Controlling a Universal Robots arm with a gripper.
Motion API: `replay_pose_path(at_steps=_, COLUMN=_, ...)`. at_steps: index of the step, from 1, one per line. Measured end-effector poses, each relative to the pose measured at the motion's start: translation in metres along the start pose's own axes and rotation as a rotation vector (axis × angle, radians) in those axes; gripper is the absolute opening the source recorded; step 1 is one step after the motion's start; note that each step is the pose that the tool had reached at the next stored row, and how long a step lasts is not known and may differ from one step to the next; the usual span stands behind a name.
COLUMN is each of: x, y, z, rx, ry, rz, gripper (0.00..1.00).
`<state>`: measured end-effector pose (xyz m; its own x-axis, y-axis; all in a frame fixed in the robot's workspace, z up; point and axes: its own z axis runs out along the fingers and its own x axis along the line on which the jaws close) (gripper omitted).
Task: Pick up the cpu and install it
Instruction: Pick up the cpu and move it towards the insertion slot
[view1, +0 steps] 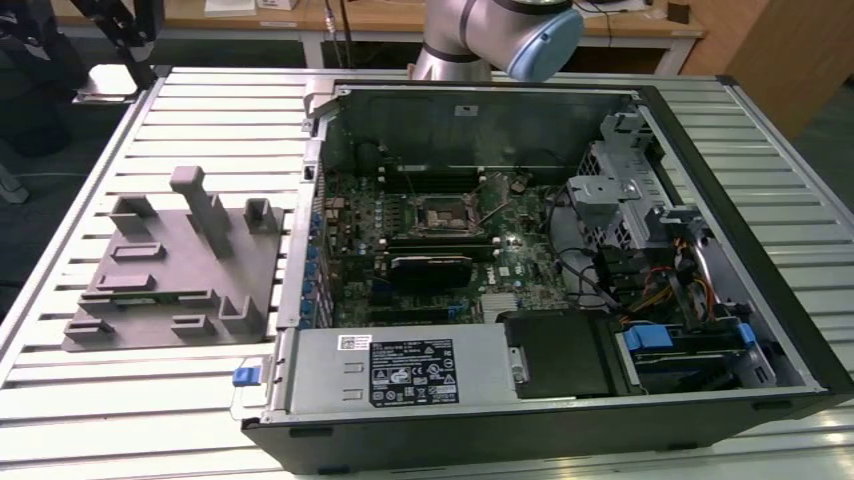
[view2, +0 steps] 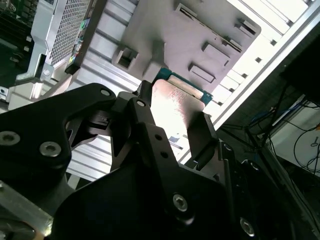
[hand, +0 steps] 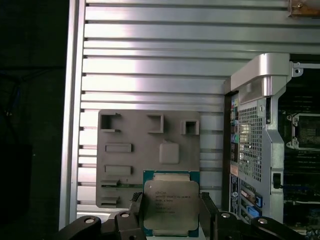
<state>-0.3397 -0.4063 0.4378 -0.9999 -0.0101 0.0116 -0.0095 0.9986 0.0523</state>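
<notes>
The cpu, a flat square chip with a pale silver top and a green edge, sits between my gripper's two black fingers, which press on its opposite sides. It hangs above the grey fixture. In the second wrist view the cpu is again clamped in the gripper, with the fixture beyond it. The motherboard socket stands open inside the computer case, and the fixture lies at the exterior view's left of the case.
The slatted metal table carries both case and fixture. The arm's base rises behind the case. A power supply and drive bays fill the case's near side. The case's metal corner flanks the fixture.
</notes>
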Motion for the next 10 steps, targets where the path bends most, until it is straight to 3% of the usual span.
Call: replay_pose_path(at_steps=10, x=-0.0115, y=-0.0001, z=-0.0002, rx=0.0000, ry=0.0000, rz=0.000, gripper=0.53)
